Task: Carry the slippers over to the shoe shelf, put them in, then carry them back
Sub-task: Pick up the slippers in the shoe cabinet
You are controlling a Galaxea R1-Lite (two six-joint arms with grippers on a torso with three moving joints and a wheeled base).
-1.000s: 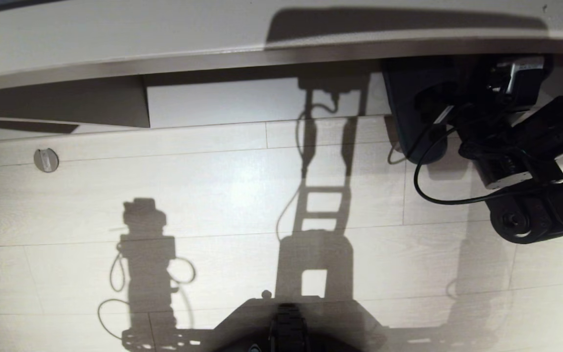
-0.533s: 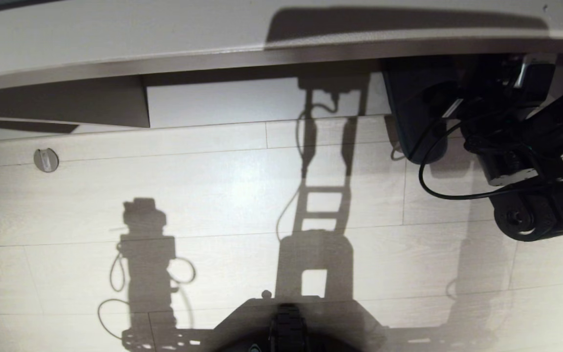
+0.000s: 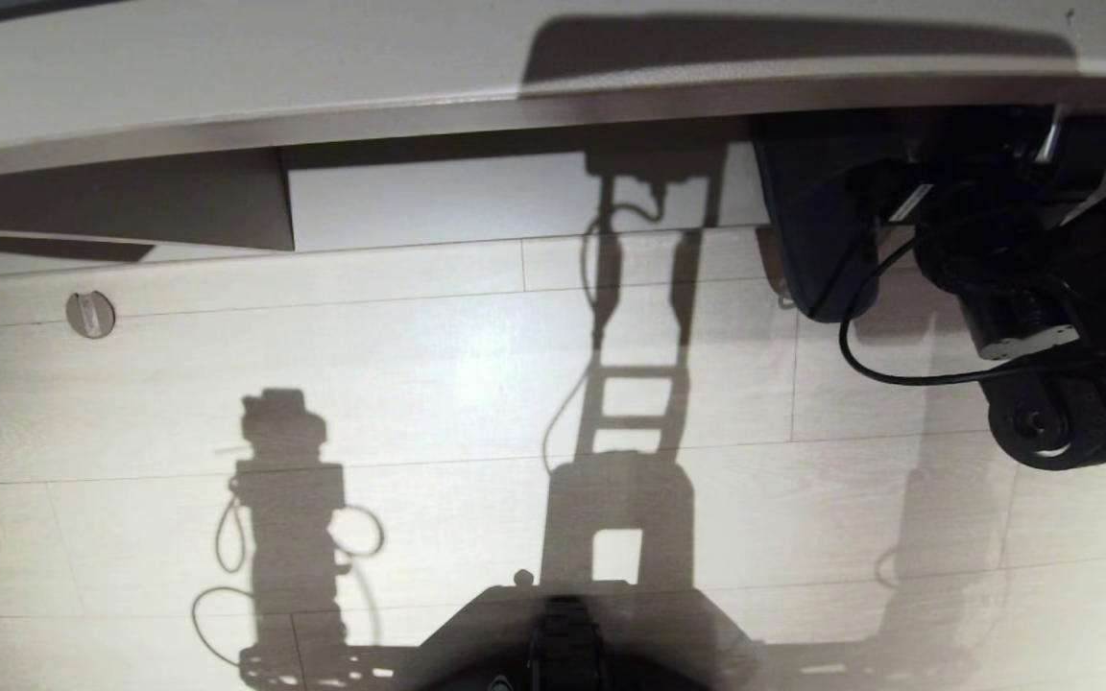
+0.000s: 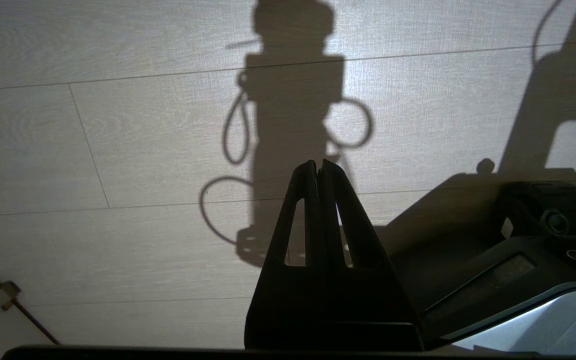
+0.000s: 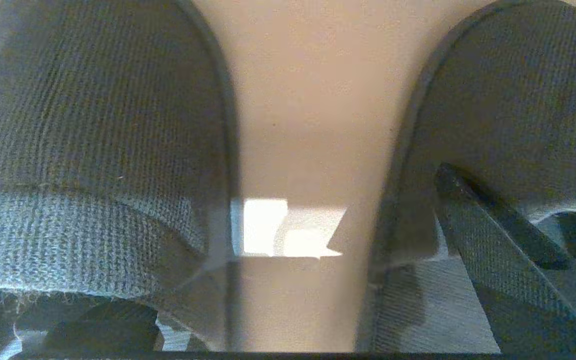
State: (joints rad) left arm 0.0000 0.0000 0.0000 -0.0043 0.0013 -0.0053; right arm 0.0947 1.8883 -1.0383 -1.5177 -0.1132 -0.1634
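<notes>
Black fabric slippers [image 5: 93, 140] lie as 2 parallel toes pointing away at far right, the right gripper [image 5: 288, 320] spread wide with 1 finger [image 5: 498, 250] inside the left-hand slipper.

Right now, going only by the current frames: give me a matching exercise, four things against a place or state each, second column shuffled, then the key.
Things:
1. left gripper
2. right gripper
3. slippers
4. round metal disc

Place or state:
A. side by side, with a gap between them
B. shut, hanging over the floor
C. lying flat on the floor, on the robot's left
D. open, a finger reaching into the left slipper's heel opening

Pairs: 1-B, 2-D, 3-A, 4-C
</notes>
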